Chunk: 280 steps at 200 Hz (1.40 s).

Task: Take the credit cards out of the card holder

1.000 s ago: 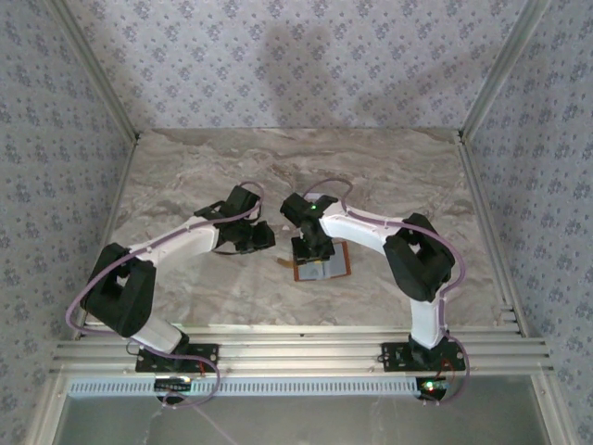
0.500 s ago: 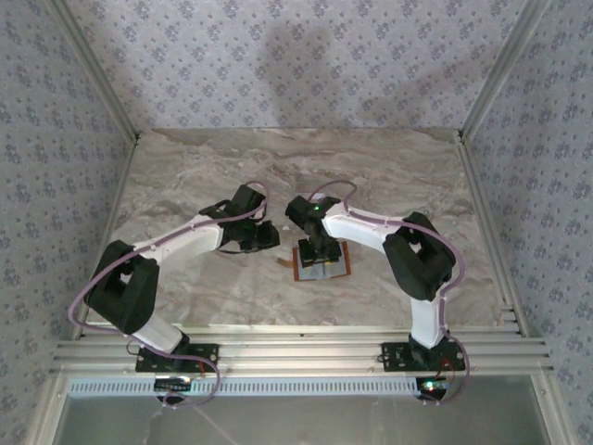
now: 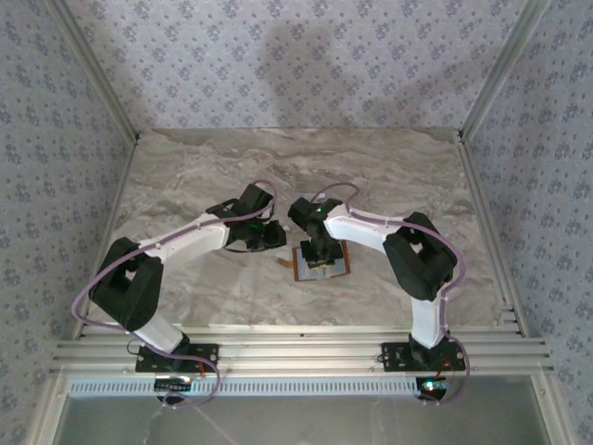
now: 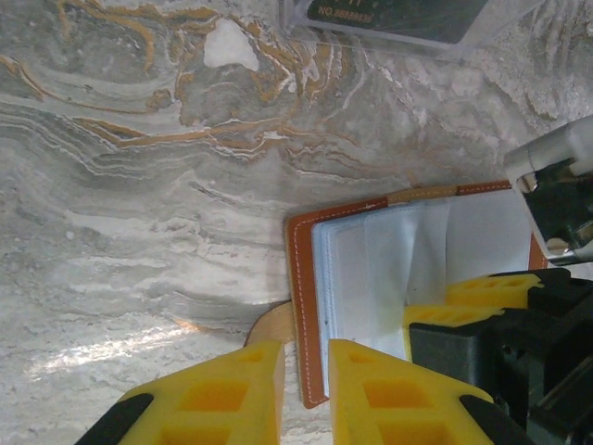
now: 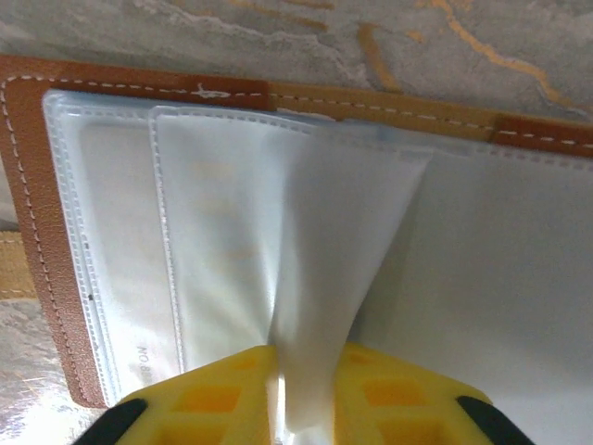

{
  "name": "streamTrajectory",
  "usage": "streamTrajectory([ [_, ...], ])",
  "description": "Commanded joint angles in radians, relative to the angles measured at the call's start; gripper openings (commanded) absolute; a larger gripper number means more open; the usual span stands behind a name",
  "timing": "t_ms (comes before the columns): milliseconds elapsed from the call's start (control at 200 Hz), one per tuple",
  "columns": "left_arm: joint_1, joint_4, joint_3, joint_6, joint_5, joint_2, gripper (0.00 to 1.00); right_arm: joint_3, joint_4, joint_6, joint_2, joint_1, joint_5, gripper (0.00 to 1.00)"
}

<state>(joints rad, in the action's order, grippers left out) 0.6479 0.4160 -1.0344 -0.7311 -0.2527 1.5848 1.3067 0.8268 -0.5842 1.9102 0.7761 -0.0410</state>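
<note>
The card holder (image 3: pixel 335 262) lies open on the marble table, orange-brown leather round pale clear pockets. My left gripper (image 4: pixel 307 389) is part open near its left leather edge (image 4: pixel 301 278), which runs up between the yellow fingers. My right gripper (image 5: pixel 301 389) is shut on a loose translucent pocket leaf (image 5: pixel 324 260), which bunches up where it is pinched. A whitish card (image 5: pixel 130 278) with a printed number shows through the left pocket. In the top view only the right gripper is over the holder, the left gripper (image 3: pixel 283 247) beside the right gripper (image 3: pixel 320 256).
A clear plastic tray (image 4: pixel 408 19) holding a dark card sits just beyond the holder in the left wrist view. A tan strap tab (image 4: pixel 269 324) sticks out under the holder's left edge. Bare marble spreads to the left and far side, with patterned walls around.
My right gripper has come down onto the holder and closed on the pocket leaf. The left arm has edged right and stays part open near the holder's edge.
</note>
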Motion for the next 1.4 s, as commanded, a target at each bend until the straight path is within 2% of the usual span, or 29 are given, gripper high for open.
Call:
streamTrajectory([
  [0, 0.014, 0.01, -0.028, -0.021, 0.005, 0.019, 0.2, -0.041, -0.051, -0.021, -0.014, -0.004, -0.057, 0.17],
  [470, 0.014, -0.024, 0.016, -0.065, -0.071, 0.064, 0.17, -0.173, -0.34, -0.114, -0.061, -0.043, -0.289, 0.17],
  [720, 0.016, -0.05, 0.014, -0.098, -0.135, 0.142, 0.13, -0.218, -0.407, -0.131, -0.062, -0.065, -0.339, 0.17],
  [1169, 0.015, -0.003, 0.0, -0.119, -0.116, 0.198, 0.08, -0.262, -0.474, -0.15, -0.054, -0.092, -0.391, 0.17],
  [1394, 0.017, -0.016, -0.01, -0.101, -0.144, 0.187, 0.09, -0.267, -0.47, -0.158, -0.088, -0.093, -0.388, 0.31],
])
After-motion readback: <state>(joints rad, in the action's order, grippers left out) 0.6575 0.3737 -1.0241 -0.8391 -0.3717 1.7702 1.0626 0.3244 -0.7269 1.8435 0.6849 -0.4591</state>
